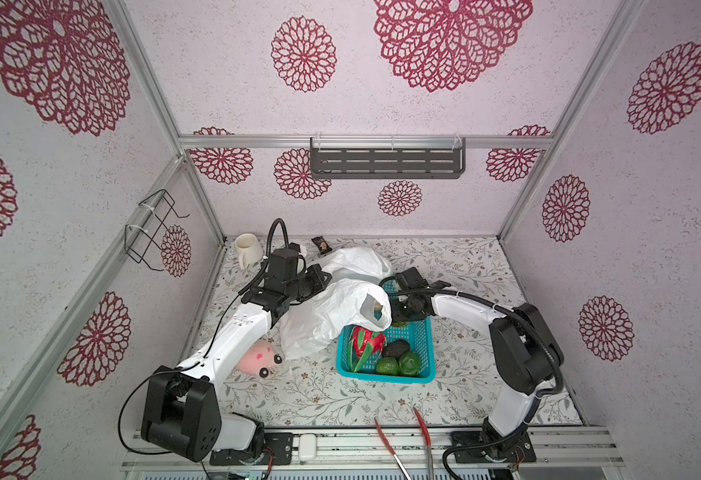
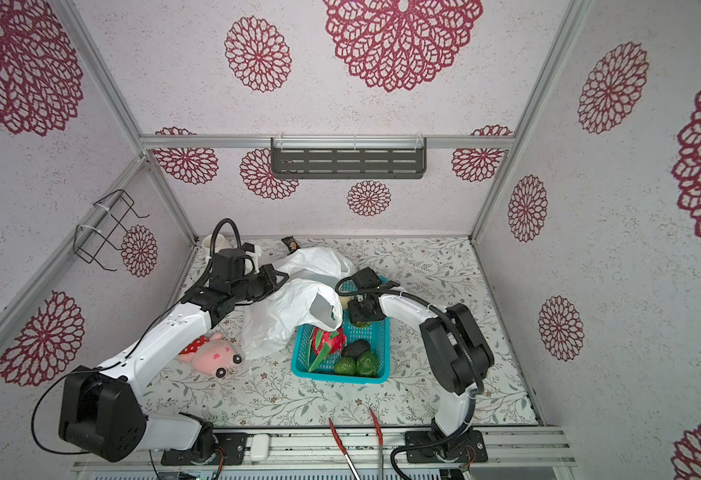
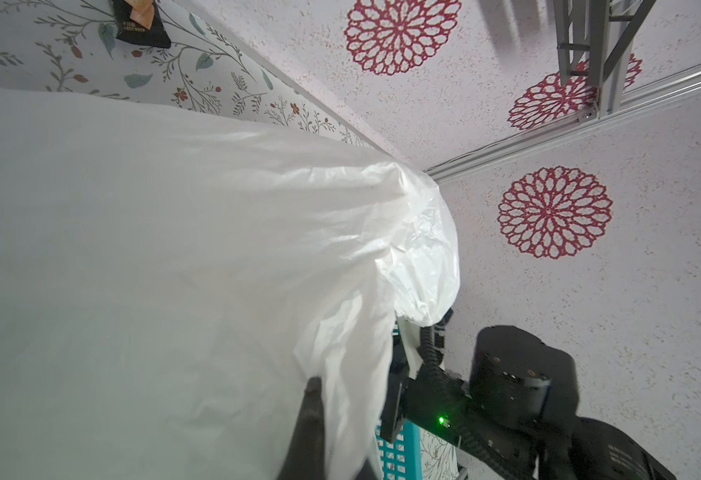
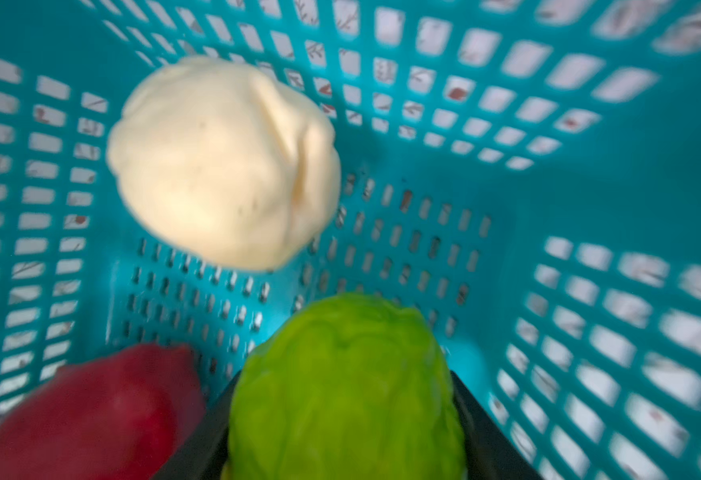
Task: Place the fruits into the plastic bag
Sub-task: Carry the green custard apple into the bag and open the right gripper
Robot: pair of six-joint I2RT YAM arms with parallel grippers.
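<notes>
One green fruit (image 4: pixel 344 386) sits gripped in right claw (image 4: pixel 342 419).

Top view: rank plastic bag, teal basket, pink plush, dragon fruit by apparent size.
Largest to smallest in a top view:
1. plastic bag
2. teal basket, one corner covered by the bag
3. pink plush
4. dragon fruit, only a little smaller than the plush, so this last pair is close
</notes>
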